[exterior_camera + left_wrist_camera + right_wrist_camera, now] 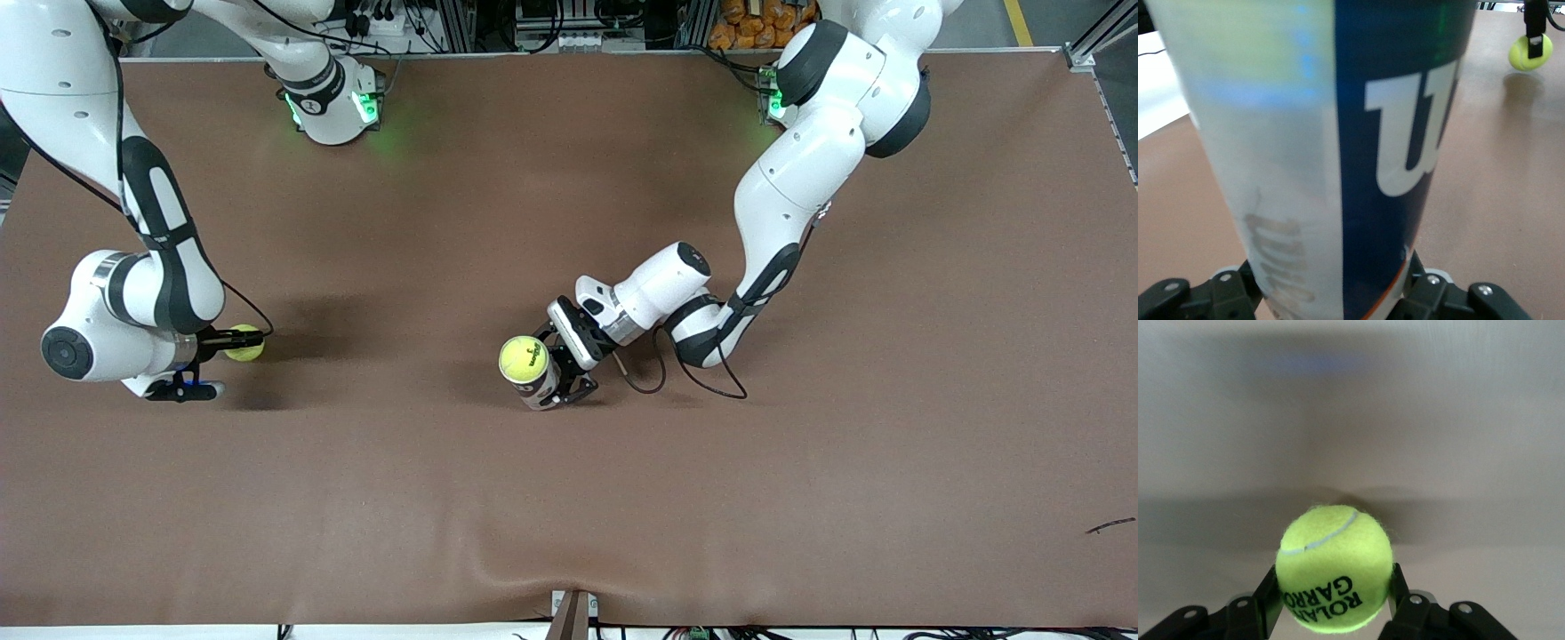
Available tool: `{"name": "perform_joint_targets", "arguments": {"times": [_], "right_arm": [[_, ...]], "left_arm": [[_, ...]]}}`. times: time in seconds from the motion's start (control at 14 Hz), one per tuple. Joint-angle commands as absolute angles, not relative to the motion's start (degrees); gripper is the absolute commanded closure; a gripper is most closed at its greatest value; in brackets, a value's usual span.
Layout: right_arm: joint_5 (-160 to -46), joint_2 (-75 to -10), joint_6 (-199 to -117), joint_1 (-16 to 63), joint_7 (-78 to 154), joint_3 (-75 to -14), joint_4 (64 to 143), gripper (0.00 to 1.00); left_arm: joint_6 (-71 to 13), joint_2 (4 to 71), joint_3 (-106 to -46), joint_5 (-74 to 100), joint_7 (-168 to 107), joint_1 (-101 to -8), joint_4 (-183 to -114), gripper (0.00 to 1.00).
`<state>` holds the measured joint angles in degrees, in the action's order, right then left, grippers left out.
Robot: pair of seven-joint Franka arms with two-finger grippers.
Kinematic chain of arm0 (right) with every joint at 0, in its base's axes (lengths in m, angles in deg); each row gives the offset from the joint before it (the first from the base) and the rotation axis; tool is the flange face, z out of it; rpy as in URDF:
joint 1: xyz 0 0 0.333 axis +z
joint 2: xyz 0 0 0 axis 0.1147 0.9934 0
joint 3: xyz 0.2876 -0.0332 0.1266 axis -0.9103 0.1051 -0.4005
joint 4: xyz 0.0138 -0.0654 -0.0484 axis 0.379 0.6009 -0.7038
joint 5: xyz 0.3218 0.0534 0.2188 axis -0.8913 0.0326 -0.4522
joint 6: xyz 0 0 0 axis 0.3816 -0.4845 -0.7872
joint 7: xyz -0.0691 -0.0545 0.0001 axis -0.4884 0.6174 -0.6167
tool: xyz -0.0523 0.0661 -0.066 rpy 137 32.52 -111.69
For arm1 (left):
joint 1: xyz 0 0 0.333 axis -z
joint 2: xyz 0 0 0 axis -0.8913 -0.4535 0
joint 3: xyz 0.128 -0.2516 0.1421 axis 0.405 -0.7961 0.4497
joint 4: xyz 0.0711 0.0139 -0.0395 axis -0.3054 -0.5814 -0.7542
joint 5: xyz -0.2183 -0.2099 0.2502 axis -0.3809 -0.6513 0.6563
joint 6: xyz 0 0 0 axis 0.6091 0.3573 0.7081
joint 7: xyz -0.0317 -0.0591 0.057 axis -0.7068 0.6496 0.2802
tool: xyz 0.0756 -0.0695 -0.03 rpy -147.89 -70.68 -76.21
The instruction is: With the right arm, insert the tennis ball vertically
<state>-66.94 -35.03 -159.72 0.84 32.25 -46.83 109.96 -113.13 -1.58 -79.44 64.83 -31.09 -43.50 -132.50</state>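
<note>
Tennis ball (1335,570) clamped between right gripper (1333,597) fingers, just above table (569,498)

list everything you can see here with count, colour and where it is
tennis balls: two, yellow-green felt; one in the right gripper at the right arm's end of the table, one in the open top of the can
tall cylindrical tennis ball can: one, white and dark blue with white lettering; upright near the table's middle, held by the left gripper
table cover: one, brown
right gripper: one, black, shut on a ball
left gripper: one, black, clamped on the can
</note>
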Motion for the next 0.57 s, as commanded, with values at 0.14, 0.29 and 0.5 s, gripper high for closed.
{"name": "perform_joint_targets", "arguments": {"times": [0.14, 0.29, 0.5], "right_arm": [[-72.95, -37.39, -146.67, 1.31, 32.6, -53.78, 96.13, 0.65], [-80.59, -37.12, -144.71, 4.28, 33.47, -53.96, 92.68, 0.65], [-91.32, -36.69, -145.67, 10.25, 42.75, -53.87, 89.61, 0.65]], "left_arm": [[-114.49, -1.85, -79.4, 65.25, -31.0, -43.52, -132.16, 0.21], [-114.49, -1.85, -79.4, 65.25, -31.08, -43.52, -132.07, 0.21], [-114.49, -1.85, -79.4, 65.25, -31.0, -43.52, -132.16, 0.21]]}}
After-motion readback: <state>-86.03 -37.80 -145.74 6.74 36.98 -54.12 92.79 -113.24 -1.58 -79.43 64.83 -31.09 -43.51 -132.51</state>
